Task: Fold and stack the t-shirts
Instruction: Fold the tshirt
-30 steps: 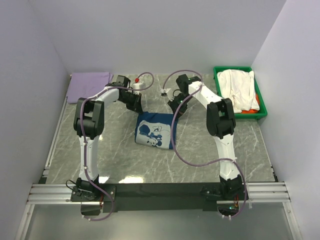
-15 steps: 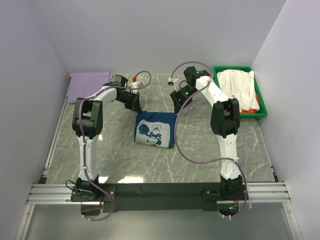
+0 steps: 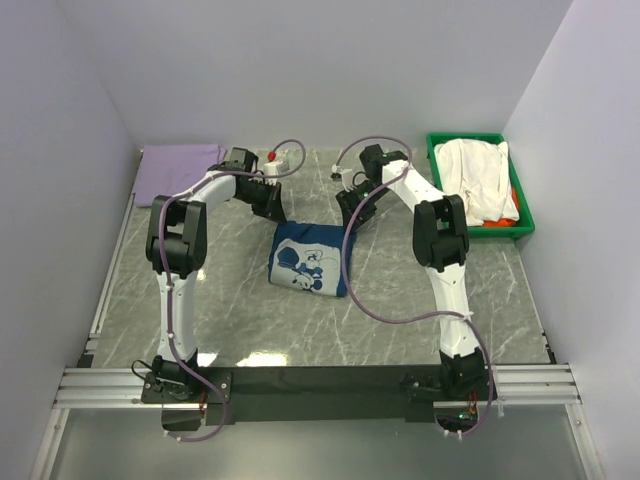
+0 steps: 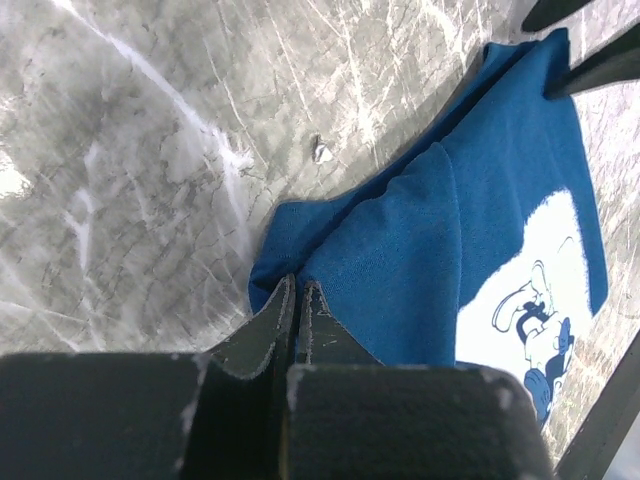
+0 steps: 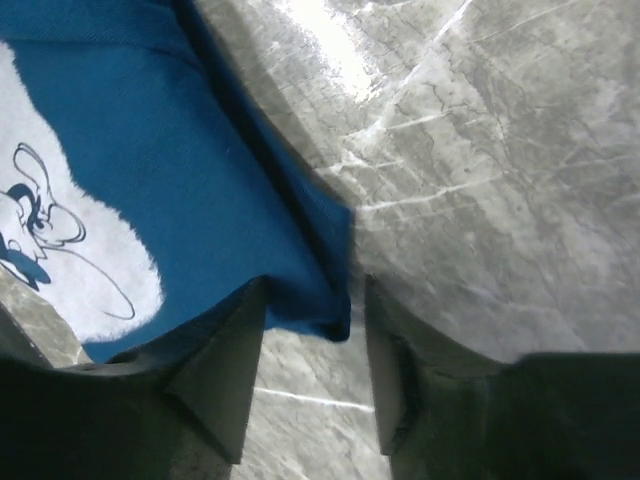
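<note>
Top view: navy t-shirt [image 3: 310, 258] lies part-folded mid-bench [image 3: 230, 320], graphic up. Left tool [image 3: 272, 207] is at its far-left corner and right tool [image 3: 350, 213] at its far-right corner. Lavender t-shirt [image 3: 178, 170] lies flat at the far left. White t-shirt [image 3: 478, 180] is heaped in the green bin [image 3: 470, 138].

Left wrist: left tool closed, apparently pinching the navy corner.

Right wrist: right tool's jaws are apart, straddling the other corner, nothing gripped.

Handling: thin, limp, light cloth that will likely sag and drag. Best pinched at the corners, through both layers.
</note>
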You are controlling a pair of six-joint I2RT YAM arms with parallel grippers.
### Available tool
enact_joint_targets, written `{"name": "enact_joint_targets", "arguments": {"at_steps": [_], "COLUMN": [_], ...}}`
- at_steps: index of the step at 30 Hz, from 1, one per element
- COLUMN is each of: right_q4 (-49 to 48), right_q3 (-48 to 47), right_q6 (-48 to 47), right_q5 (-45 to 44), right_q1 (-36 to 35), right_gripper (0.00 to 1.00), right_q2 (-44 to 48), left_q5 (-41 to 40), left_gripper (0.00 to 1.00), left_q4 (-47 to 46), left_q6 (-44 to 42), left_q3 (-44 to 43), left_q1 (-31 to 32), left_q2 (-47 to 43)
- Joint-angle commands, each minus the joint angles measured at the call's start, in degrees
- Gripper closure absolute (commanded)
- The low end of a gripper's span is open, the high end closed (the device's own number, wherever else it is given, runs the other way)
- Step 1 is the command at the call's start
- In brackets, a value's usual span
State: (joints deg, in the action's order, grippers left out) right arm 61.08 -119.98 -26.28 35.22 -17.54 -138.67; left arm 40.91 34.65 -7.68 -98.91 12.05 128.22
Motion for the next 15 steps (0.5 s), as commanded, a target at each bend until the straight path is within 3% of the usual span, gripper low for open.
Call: {"name": "enact_joint_targets", "arguments": {"at_steps": [1,4,5,6,15], "right_q4": [-1.23,-1.40,-1.23,-0.96,2.29], "right_q3": [-1.83,-0.52,0.01,0.10,5.54], "right_q6": [-0.52,-1.40,-1.75,-2.28,-6.49], "right_q5": [1.25,1.96,2.04,2.22,2.57], "right_q1": [-0.39,-0.48,-0.48,-0.48,0.66], "right_gripper": [0.53,0.72,0.89,0.97,1.00], "right_q2": [0.59,2.26,2.70,3.05,11.05], "left_q5": [1.20,0.76,0.67,0.58,-0.12], "left_gripper": [0.99,0.99,0.99,0.99,0.99], "left_q4": [-1.25,-1.52,-1.52,-1.69,-4.59], "left_q6": [0.48,1.09,1.18,1.61,3.46], "left_q3": [-2.08,-1.72,-1.72,-1.63,-0.49], "left_q1": [0.43,0.25,0.16,0.08,-1.68], "left_q2": [-0.43,-0.43,-0.43,-0.52,-2.63]}}
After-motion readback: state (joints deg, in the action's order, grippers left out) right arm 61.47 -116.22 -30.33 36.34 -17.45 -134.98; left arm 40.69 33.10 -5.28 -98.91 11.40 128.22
